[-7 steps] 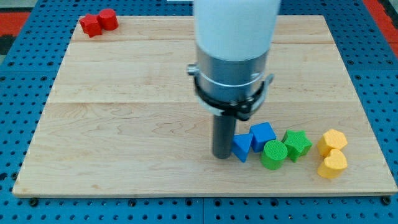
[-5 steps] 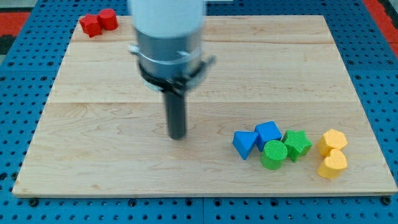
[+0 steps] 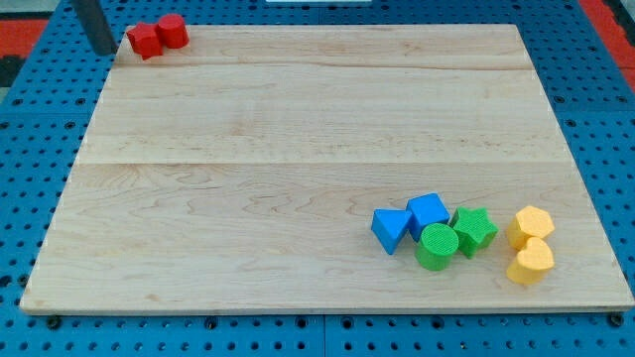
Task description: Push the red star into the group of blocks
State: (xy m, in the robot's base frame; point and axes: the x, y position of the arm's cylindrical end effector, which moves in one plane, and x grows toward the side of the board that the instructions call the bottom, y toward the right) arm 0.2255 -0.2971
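The red star lies at the board's top left corner, touching a red cylinder on its right. My tip stands just left of the red star, off the board's left edge, a small gap away. The group sits at the bottom right: a blue triangle, a blue cube, a green cylinder, a green star and two yellow blocks.
The wooden board lies on a blue pegboard table. A red surface shows at the view's top left.
My rod has swept from beside the blue triangle at the bottom right up to the top left corner, next to the red star. Only the blue cube and the blue triangle have moved slightly.
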